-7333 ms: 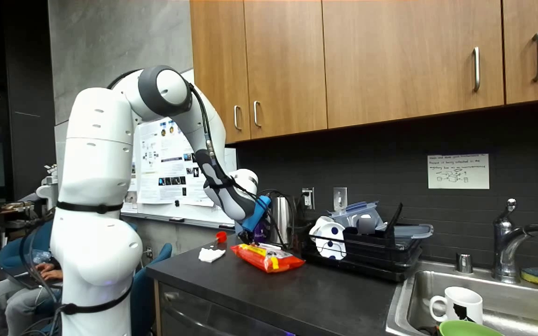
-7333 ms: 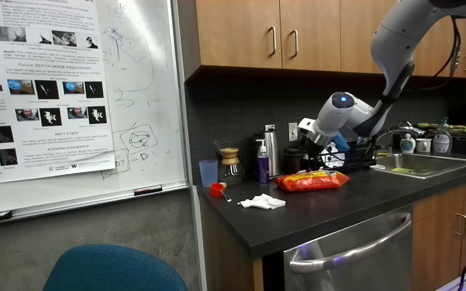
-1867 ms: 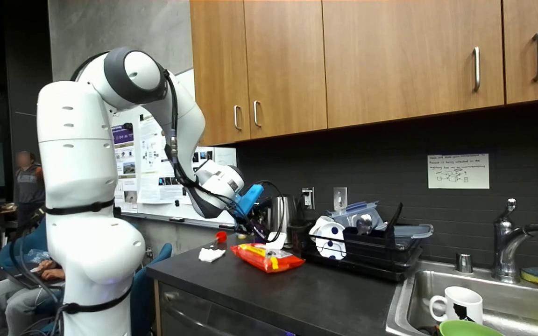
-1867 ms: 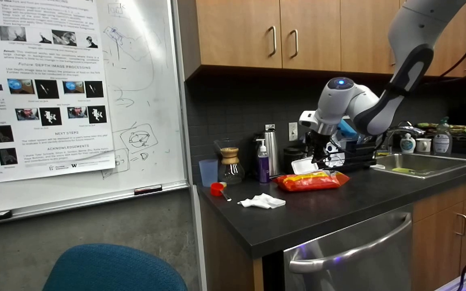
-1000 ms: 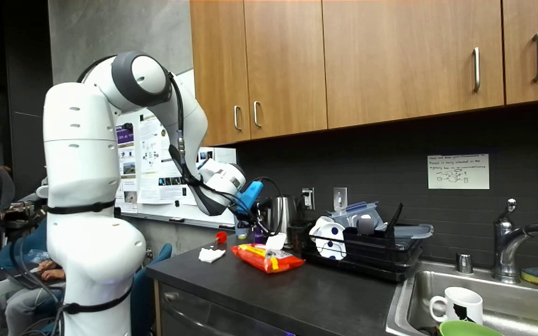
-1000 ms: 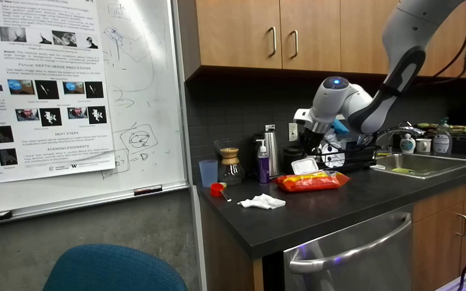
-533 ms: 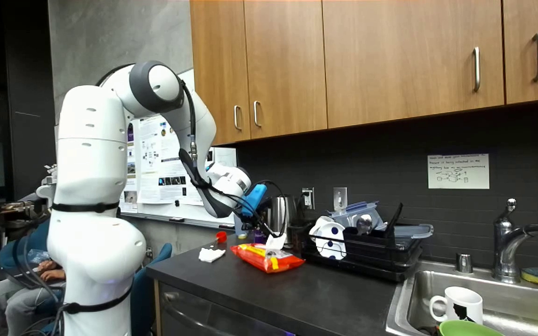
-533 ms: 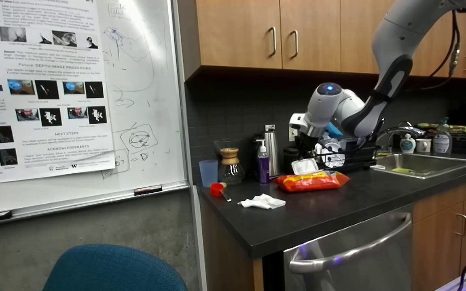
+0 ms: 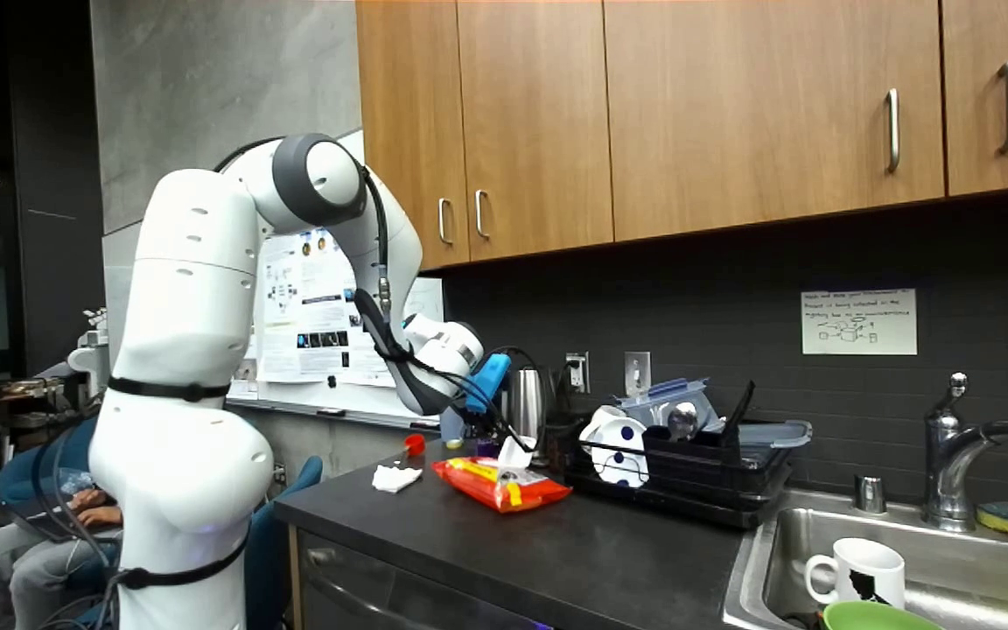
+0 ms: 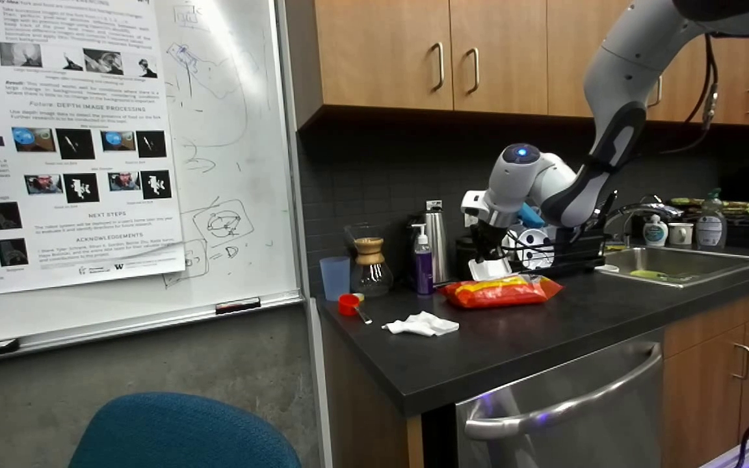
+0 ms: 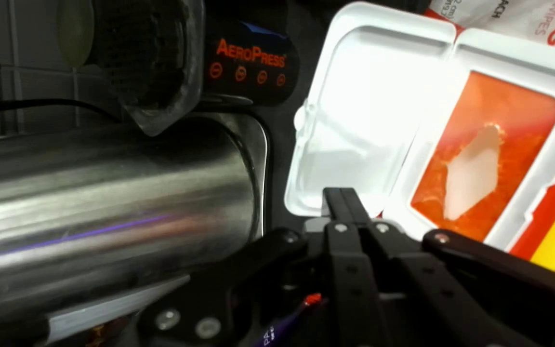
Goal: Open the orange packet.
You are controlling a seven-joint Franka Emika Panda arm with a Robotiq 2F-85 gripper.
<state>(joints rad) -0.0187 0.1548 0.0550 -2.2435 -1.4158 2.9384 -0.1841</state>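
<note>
The orange packet (image 9: pixel 491 486) lies on the counter in both exterior views, bright red-orange with a yellow band. Its white plastic lid (image 11: pixel 369 111) stands folded back on its hinge, and the frame around the opening is exposed. Within that frame, orange film (image 11: pixel 518 111) surrounds a ragged hole showing a white wipe (image 11: pixel 472 176). My gripper (image 11: pixel 340 193) is shut, fingertips pressed together with nothing between them, over the lid's corner near the hinge side. Whether the tips touch the lid I cannot tell. In an exterior view the gripper (image 10: pixel 488 246) hangs just above the raised lid (image 10: pixel 490 270).
A steel kettle (image 11: pixel 113 193) and a dark AeroPress canister (image 11: pixel 253 62) stand close behind the lid. Nearby are a purple pump bottle (image 10: pixel 424 270) and a black dish rack (image 9: pixel 679 481). A crumpled white tissue (image 10: pixel 422 324) and a red scoop (image 10: pixel 348 304) lie in front.
Several seconds ago the lid lay flat; it now stands raised. Over the last second my gripper has moved forward and down, closer to the lid, staying shut. The packet has not moved.
</note>
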